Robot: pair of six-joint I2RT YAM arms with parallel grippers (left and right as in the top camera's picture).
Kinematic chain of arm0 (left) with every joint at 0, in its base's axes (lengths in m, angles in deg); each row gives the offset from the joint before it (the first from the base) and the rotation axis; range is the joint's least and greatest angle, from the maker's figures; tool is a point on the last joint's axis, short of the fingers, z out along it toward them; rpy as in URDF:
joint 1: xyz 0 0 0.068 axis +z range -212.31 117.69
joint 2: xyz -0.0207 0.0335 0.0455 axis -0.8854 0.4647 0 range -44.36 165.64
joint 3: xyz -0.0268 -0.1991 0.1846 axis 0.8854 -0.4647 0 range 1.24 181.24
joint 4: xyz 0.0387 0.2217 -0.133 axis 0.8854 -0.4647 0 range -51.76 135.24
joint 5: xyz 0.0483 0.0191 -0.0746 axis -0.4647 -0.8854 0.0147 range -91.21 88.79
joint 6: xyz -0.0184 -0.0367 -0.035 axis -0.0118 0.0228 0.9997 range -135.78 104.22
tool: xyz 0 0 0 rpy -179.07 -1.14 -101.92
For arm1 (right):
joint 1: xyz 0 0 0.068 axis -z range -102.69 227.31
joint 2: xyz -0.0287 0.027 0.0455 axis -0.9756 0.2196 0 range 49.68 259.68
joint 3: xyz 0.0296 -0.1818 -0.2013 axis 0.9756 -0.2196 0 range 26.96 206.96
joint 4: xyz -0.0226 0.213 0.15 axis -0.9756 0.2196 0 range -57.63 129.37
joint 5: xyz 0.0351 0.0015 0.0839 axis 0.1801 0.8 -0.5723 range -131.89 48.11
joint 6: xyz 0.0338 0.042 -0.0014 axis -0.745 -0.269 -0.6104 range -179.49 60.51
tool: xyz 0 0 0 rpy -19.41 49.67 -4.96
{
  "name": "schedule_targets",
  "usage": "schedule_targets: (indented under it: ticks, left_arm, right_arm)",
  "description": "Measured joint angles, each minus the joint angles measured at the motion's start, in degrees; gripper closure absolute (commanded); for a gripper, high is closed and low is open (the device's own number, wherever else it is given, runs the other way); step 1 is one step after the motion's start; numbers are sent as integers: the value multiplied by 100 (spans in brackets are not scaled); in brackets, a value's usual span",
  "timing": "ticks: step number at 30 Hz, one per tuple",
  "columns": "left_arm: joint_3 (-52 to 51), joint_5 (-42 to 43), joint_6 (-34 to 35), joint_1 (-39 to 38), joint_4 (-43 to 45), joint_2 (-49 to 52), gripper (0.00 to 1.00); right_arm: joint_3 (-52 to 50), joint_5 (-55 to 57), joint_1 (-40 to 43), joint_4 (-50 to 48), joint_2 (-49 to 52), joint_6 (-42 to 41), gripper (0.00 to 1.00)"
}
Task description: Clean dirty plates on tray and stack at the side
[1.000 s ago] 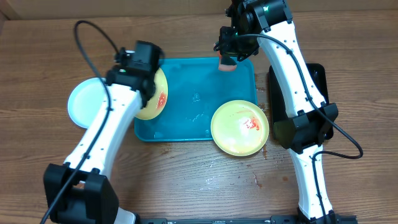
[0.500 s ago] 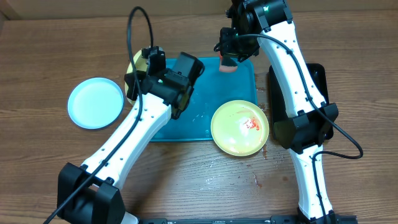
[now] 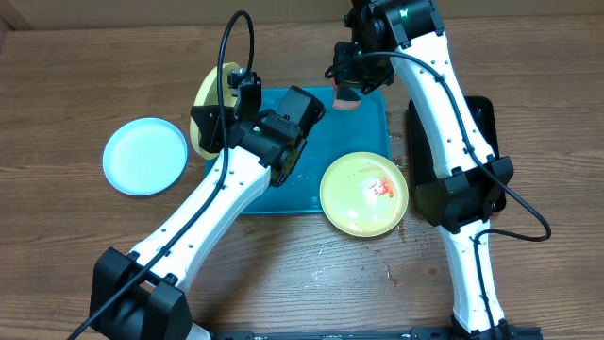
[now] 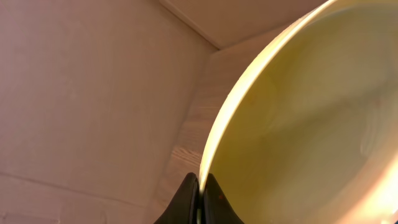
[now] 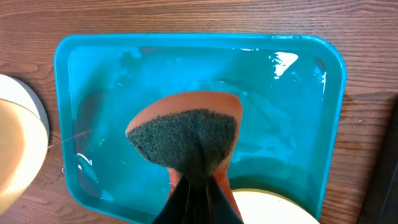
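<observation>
Pale yellow green-rimmed round plastic plate [image 3: 209, 102] hangs tilted by the far-left corner of the turquoise rectangular plastic tray [image 3: 363, 127], rim pinched in left pincer [image 4: 199, 186]. Sauce-smeared second yellow plate [image 3: 363, 194] overlaps the tray's near-right corner. Pale blue-white plate [image 3: 144, 156] lies on wooden bench [image 3: 75, 76]. Over the tray, right pincer [image 5: 198, 190] pinches orange sponge [image 5: 186, 137]. Plates are probably light, stiff and wet-slick, so grab them by the rim. No readable writing.

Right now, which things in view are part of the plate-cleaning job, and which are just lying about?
Job:
turquoise tray
smeared yellow plate, at the tray's corner
held yellow plate, rim pinched by the left end effector
blue-white plate, on the table
sponge, in the right end effector

Lying about:
black tray, beside the right arm
</observation>
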Motion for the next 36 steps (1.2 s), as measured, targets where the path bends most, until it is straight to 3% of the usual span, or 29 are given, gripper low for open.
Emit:
schedule_targets:
  ticks: [5, 10, 17, 23, 29, 36]
  left_arm:
    - [0, 846, 2, 39, -22, 0, 96]
    - [0, 2402, 94, 466, -140, 0, 96]
    - [0, 4730, 258, 2433, -212, 0, 96]
    - [0, 6253, 210, 4205, -188, 0, 95]
    - [-321, 7296, 85, 5751, 210, -11, 95]
    - [-1025, 7700, 101, 6588, 1095, -11, 96]
  right_arm:
    - [0, 0, 0, 2, 0, 0, 96]
    - [0, 0, 0, 7, 0, 0, 96]
    - [0, 0, 2, 7, 0, 0, 96]
    - [0, 0, 2, 4, 0, 0, 96]
    - [0, 0, 2, 7, 0, -2, 96]
    - [0, 0, 0, 4, 0, 0, 96]
